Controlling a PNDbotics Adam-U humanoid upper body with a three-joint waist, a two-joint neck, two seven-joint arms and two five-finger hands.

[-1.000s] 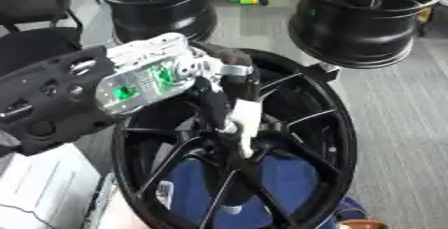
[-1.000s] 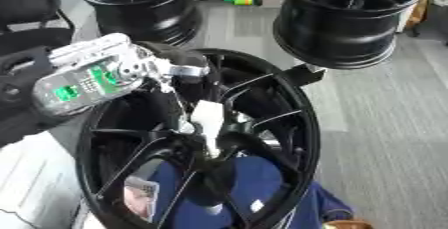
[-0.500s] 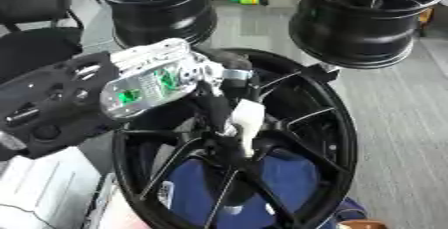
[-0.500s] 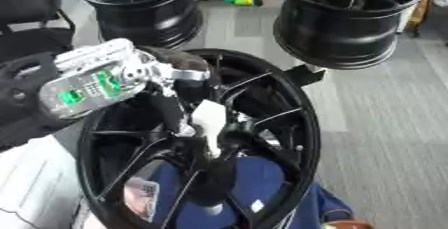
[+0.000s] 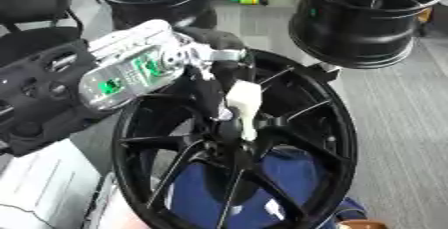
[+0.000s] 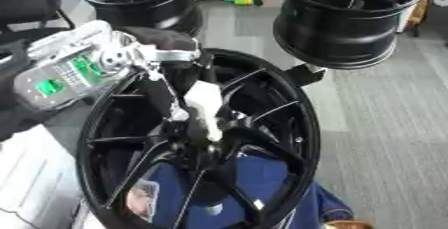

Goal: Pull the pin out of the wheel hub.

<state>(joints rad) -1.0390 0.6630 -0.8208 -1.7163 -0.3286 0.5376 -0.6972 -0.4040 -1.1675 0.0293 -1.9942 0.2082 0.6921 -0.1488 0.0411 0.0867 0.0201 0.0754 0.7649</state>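
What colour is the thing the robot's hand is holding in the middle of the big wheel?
The pin is white, against the black wheel hub; the left hand grips it. The left eye view shows it best.

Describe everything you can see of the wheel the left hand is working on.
The wheel is glossy black, apparently metal, with thin spokes running from a central hub to a deep rim. It lies flat, face up, nearest of three similar wheels. The left hand reaches into its centre, fingers down at the hub holding a white piece. Blue fabric shows through the lower spokes.
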